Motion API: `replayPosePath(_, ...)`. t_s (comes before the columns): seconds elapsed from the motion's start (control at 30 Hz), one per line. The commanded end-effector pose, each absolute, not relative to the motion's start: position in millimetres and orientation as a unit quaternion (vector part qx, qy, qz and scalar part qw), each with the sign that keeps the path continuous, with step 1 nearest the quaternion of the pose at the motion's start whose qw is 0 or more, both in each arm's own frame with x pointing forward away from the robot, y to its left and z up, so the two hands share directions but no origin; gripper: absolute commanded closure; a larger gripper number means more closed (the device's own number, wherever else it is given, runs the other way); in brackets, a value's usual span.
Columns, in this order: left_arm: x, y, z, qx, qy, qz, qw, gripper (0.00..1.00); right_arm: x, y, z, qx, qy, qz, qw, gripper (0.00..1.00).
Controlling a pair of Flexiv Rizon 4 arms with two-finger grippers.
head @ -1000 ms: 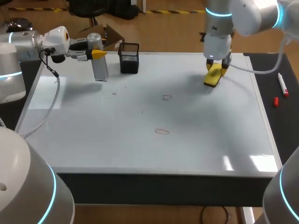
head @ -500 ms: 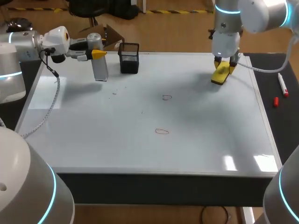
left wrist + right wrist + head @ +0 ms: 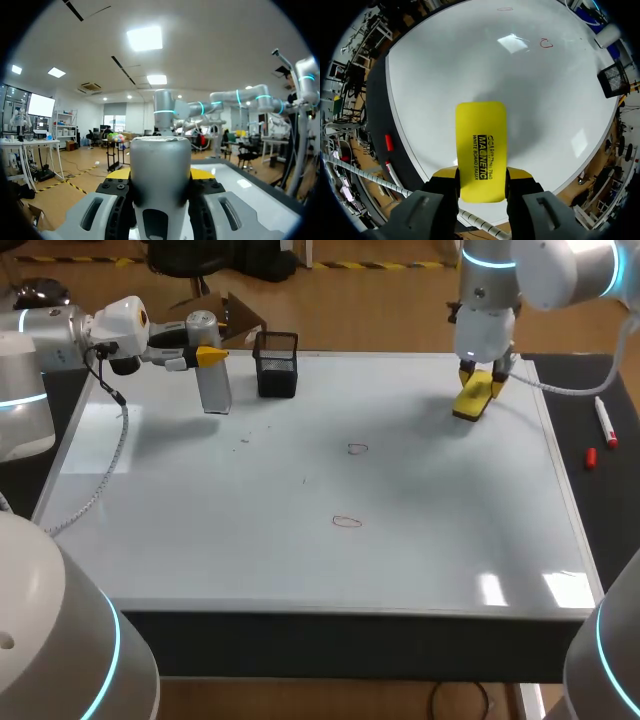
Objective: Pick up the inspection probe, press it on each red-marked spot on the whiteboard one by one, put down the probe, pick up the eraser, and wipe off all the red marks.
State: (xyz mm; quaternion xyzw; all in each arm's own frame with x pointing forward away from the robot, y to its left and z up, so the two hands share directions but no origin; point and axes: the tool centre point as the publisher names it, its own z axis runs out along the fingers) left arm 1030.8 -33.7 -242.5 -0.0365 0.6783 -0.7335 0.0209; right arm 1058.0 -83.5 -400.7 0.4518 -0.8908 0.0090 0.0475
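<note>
A broad whiteboard (image 3: pixel 450 540) covers most of the tabletop, glossy, with patches of glare toward its near edge. A black mesh cup (image 3: pixel 276 364) stands upright on it close to the far edge. Forward of the cup and a little to its right is a small red loop (image 3: pixel 357 449). A second red loop (image 3: pixel 346 521) lies farther from the cup, toward the near edge. A few faint specks (image 3: pixel 245 438) sit just in front of the cup. Well to the cup's right, past the board's rim, a black mat (image 3: pixel 620 500) carries a white marker (image 3: pixel 605 421) with a small red cap (image 3: pixel 591 457) just beside it.
</note>
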Motion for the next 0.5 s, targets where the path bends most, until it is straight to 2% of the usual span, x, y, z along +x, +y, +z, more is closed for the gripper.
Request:
replayPosePath(0.03,1028.8,-34.0,-239.7,-0.036,0.677,-0.734,0.023,1.0,1058.9,-83.9,-399.9,0.453,-0.89,0.01,0.049,1.0)
replayPosePath(0.5,993.3,-109.2,-220.6,0.016,0.662,-0.749,-0.018,1.0,1058.9,-83.9,-399.9,0.453,-0.89,0.01,0.049,1.0)
